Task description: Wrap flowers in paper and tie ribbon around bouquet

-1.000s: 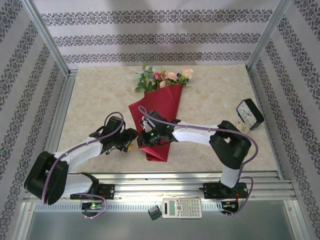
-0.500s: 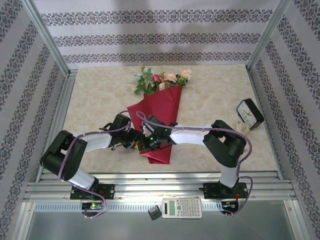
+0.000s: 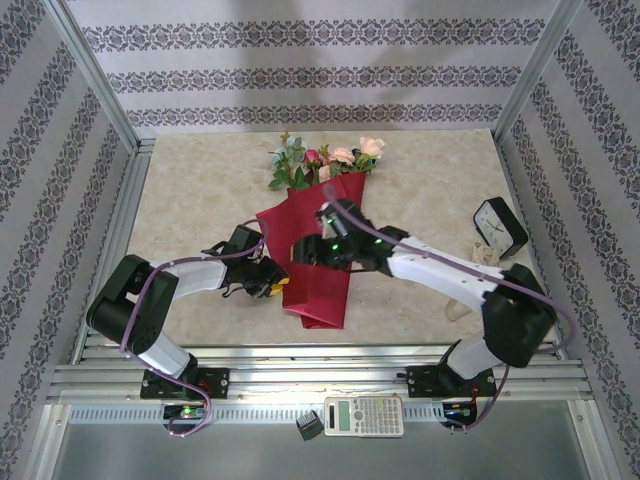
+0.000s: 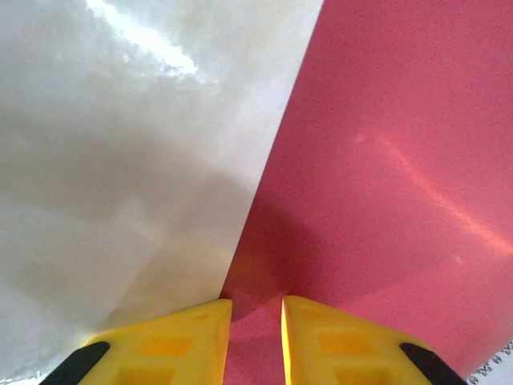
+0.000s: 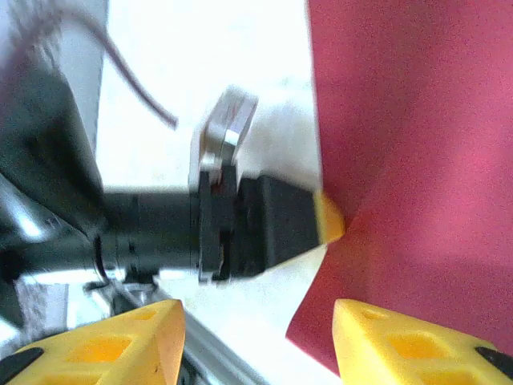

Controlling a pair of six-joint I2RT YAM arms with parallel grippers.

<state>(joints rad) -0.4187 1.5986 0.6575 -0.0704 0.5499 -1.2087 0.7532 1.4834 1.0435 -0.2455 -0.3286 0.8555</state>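
Left gripper [image 4: 256,309] sits nearly shut at the left edge of the paper [image 4: 385,160], grip unclear. Right gripper [image 5: 256,314] hangs open, empty. Unheld, the paper may unroll.

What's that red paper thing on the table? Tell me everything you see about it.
The paper is a deep crimson sheet, faintly shiny, folded into a narrow cone lying flat on the table, flowers poking out its far, wide end. The left claw straddles its left edge, fingers nearly closed.
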